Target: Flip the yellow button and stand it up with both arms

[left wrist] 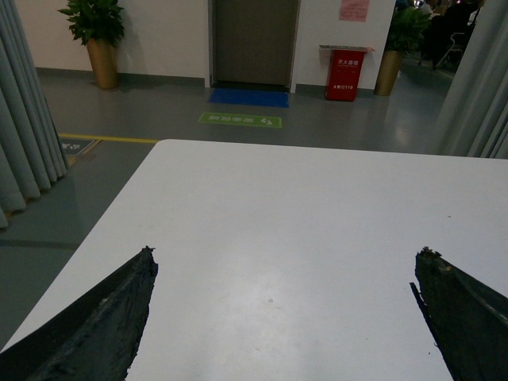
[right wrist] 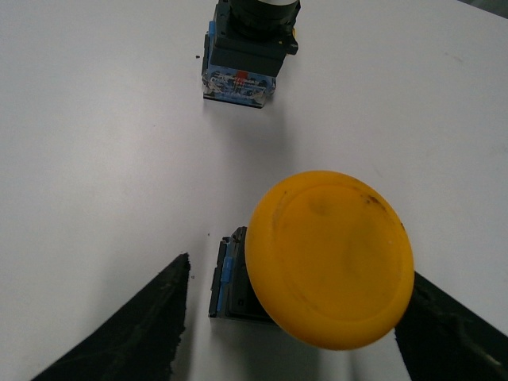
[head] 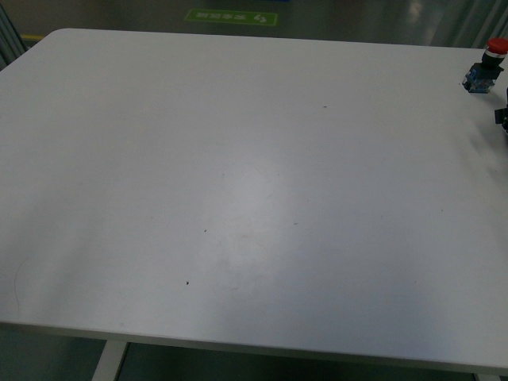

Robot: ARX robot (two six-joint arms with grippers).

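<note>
The yellow button [right wrist: 329, 258] shows only in the right wrist view. Its round yellow cap faces the camera and its black-and-blue body [right wrist: 226, 286] rests on the white table beneath it. My right gripper [right wrist: 300, 270] is open, with one finger on each side of the button; the left finger [right wrist: 135, 333] stands clear of it. My left gripper [left wrist: 287, 254] is open and empty over bare table top. The front view does not show the yellow button or either gripper clearly; a dark bit [head: 502, 115] sits at its right edge.
A similar switch with a red cap [head: 484, 65] stands at the table's far right; its body [right wrist: 242, 55] lies just beyond the yellow button. The white table [head: 238, 198] is broad. Beyond its far edge are floor, curtains [left wrist: 28, 119] and a red box [left wrist: 346, 73].
</note>
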